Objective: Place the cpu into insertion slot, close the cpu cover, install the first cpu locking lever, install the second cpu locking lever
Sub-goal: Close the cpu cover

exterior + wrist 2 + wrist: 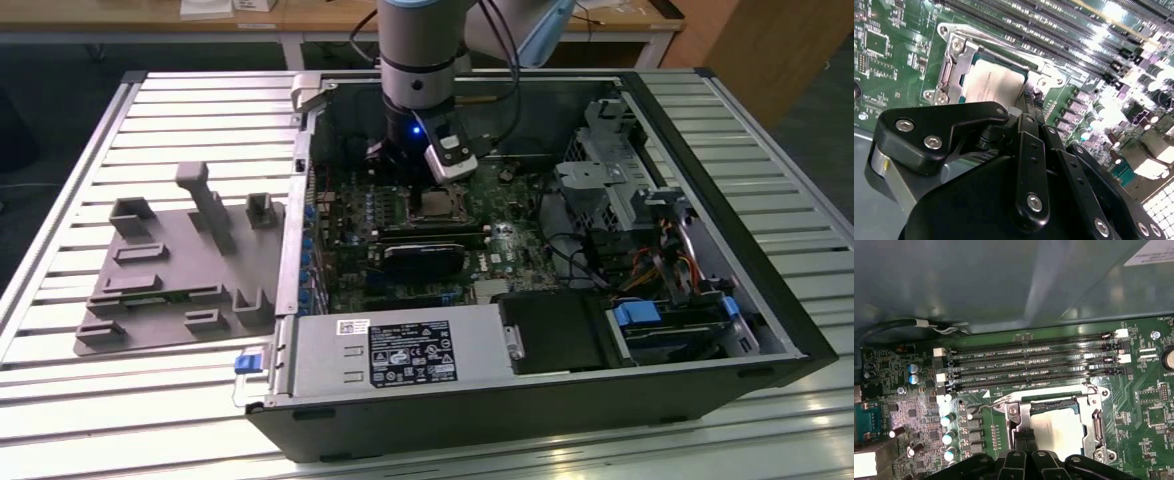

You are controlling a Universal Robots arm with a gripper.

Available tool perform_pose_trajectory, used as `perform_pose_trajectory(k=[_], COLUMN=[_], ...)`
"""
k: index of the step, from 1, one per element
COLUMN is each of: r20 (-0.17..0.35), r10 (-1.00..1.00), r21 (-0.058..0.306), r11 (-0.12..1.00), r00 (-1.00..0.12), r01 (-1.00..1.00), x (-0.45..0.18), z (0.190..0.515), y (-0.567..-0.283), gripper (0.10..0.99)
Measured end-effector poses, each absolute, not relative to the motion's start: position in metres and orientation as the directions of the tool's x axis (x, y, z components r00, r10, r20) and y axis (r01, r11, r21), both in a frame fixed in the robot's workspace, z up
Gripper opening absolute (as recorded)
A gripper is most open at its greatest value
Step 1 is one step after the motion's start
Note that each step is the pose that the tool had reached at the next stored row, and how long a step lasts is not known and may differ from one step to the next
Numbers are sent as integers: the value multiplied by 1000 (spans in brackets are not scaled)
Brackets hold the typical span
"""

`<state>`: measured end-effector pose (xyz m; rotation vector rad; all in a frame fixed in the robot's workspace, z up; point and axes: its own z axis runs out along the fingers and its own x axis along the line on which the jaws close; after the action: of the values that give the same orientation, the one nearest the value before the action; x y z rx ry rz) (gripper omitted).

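tool (1024, 432) tips together at the cpu cover's (1054, 400) edge, arm (424, 50) upright over the cpu (1061, 429) inside the case (534, 425)

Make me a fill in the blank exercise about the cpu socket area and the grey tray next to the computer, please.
The cpu sits in its socket on the ___ motherboard. The cpu cover lies over it, the pale top showing through the cover's square ___. The end effector, fingertips together, is down beside the socket, inside the computer ___. A grey tray lies outside, on the exterior view's ___.
Missing words: green; window; case; left.
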<state>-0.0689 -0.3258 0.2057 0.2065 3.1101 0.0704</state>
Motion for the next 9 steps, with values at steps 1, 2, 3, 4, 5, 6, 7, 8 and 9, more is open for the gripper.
perform_pose_trajectory(k=[1, 2, 3, 4, 5, 6, 7, 8, 9], r20=[-19, -18, -17, -16, -16, -16, -16, -16, -16], r10=[133, 133, 133, 133, 133, 134, 133, 133, 133], r21=[57, 67, 75, 78, 80, 80, 80, 81, 81], r11=[990, 989, 988, 988, 988, 988, 988, 988, 988], r00=[-991, -991, -991, -991, -991, -991, -991, -991, -991], r01=[132, 132, 132, 132, 132, 132, 132, 132, 132], x=[-69, -69, -69, -69, -69, -69, -69, -69, -69], z=[206, 206, 206, 206, 206, 205, 205, 204, 204], y=[-326, -326, -326, -326, -326, -326, -326, -326, -326], gripper=[102, 102, 102, 102, 102, 102, 102, 102, 102])
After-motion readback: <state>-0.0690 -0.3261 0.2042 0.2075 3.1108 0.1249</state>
